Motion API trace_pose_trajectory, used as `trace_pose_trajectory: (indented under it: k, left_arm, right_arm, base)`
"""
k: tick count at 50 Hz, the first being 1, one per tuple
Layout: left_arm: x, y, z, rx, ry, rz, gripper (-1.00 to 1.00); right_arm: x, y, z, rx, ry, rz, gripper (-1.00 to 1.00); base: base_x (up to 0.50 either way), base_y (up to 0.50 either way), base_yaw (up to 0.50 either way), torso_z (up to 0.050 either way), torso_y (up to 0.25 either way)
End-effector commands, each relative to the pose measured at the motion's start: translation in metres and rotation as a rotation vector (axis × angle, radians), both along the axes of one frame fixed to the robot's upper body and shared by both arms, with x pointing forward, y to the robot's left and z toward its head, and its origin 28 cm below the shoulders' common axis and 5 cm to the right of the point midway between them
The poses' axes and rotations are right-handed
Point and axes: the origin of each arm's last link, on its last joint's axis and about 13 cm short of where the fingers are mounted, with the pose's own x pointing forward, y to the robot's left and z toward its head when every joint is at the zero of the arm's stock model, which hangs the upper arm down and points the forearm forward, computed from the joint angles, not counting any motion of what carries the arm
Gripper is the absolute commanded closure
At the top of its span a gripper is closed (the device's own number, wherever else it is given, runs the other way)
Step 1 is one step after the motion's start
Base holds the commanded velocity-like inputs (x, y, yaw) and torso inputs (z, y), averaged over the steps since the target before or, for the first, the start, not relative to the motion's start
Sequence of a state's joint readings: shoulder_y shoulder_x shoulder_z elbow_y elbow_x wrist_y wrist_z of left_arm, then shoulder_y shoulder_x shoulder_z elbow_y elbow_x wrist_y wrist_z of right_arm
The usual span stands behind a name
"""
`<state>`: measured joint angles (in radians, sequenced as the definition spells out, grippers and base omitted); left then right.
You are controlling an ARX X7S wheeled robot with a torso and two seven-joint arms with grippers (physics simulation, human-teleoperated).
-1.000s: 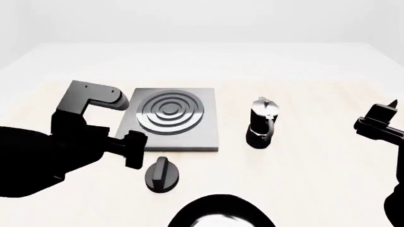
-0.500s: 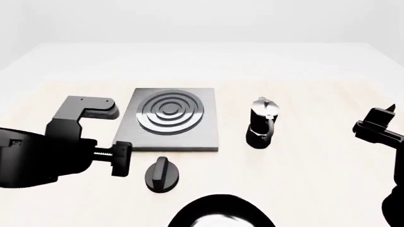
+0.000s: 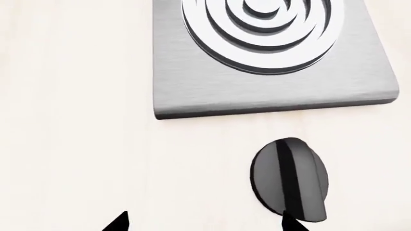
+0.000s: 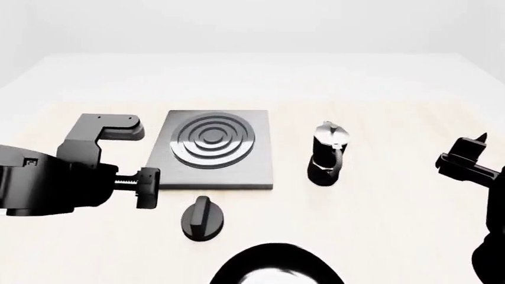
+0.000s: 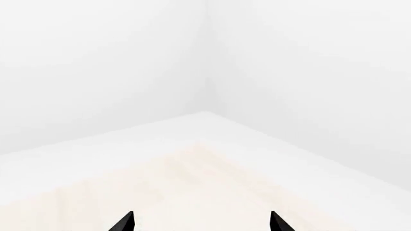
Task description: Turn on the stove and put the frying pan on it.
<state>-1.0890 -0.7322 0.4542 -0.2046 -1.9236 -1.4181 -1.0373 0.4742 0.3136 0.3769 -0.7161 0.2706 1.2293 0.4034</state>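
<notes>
Two grippers: left gripper [image 4: 138, 163] & right gripper [image 4: 465, 155] both spread wide, holding nothing.
Stove [image 4: 211, 152]: grey slab w/ ring burner, frame centre-left.
Knob [image 4: 202, 218]: black, below stove.
Frying pan [image 4: 275, 267]: black, glossy inside, bottom edge.

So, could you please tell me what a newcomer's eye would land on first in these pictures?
Probably the grey stove with its shiny ring burner at the table's centre, with its black knob lying apart on the table just in front. Next, the moka pot standing upright to its right. The big black left claw hovers left of the knob, open and empty, and the frying pan barely peeks in at the head view's bottom edge.
</notes>
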Motion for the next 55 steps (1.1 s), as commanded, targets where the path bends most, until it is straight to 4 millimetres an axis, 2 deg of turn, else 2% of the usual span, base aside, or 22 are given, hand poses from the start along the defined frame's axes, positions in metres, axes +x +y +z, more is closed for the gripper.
trace_pose_trajectory:
  k: [1,23,45,55]
  left_arm:
    - [0.009,0.000,-0.006,0.016,0.017,0.008,-1.00]
    - [0.028,0.003,-0.029,0.016,0.054,0.010,-1.00]
    - [0.038,-0.003,-0.061,-0.016,0.106,-0.043,-1.00]
    - [0.038,-0.006,-0.063,-0.029,0.104,-0.088,-1.00]
  right_arm:
    - [0.000,0.000,-0.003,0.003,0.006,0.001,-1.00]
    - [0.001,0.001,-0.004,0.006,0.008,0.006,-1.00]
    - [0.000,0.000,-0.007,0.013,0.012,0.006,-1.00]
    - [0.000,0.001,-0.007,0.013,0.012,0.010,-1.00]
  base:
    - [0.00,0.00,0.00,0.000,0.000]
    - [0.00,0.00,0.00,0.000,0.000]
    - [0.00,0.00,0.00,0.000,0.000]
    - [0.00,0.00,0.00,0.000,0.000]
